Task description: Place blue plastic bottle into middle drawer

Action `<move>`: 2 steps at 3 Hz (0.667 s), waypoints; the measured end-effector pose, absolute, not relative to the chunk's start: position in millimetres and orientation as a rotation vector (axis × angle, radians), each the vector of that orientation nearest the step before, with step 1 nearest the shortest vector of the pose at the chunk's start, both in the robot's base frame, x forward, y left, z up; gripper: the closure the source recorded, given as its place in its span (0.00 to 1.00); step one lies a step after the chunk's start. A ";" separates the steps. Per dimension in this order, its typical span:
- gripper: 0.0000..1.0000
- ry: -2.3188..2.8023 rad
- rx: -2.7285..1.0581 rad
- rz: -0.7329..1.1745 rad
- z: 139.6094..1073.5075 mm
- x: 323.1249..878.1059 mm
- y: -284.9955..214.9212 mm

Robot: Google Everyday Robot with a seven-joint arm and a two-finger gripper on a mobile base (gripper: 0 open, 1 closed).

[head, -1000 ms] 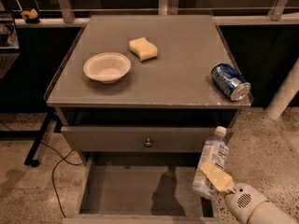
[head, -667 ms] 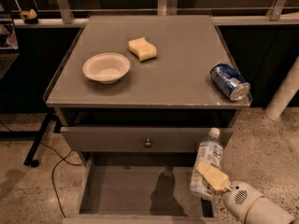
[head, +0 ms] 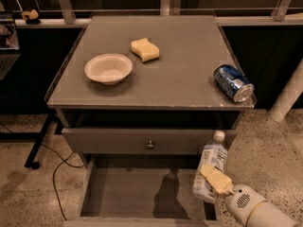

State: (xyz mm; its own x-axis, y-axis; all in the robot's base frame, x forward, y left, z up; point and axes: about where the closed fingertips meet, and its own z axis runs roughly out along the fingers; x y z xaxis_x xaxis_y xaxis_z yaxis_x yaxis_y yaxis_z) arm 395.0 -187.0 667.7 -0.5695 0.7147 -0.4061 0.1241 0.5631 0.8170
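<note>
- Low at the right of the camera view, the gripper reaches in from the bottom corner on its white wrist. Its jaws are pinching the blue plastic bottle around the lower part of the label.
- I see the bottle held off any surface, white cap uppermost and leaning a little to the right. Its base hangs over the right end of the middle drawer, close to that drawer's right wall.
- The middle drawer is pulled out, with its flat grey floor bare and in shadow. Above it the upper drawer front with its small knob is shut, and the bottle's cap sits just in front of its right end.
- On the desk above are a white bowl, a yellow sponge and a blue can lying on its side near the right front corner. None of them is in the way.
- I judge the step in hand to be the carry-in: grasp made, bottle not yet set down.
- Next I would shift the bottle a little left so its base clears the side wall. Then I would lower it until it rests on the drawer floor, and only then part the jaws.
- The upper drawer front overhangs the back of the opening, so I would keep the cap forward of it while lowering.
</note>
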 end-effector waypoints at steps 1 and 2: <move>1.00 2.043 0.745 0.996 648.3 389.8 -186.1; 1.00 2.075 0.810 1.007 625.9 382.0 -182.4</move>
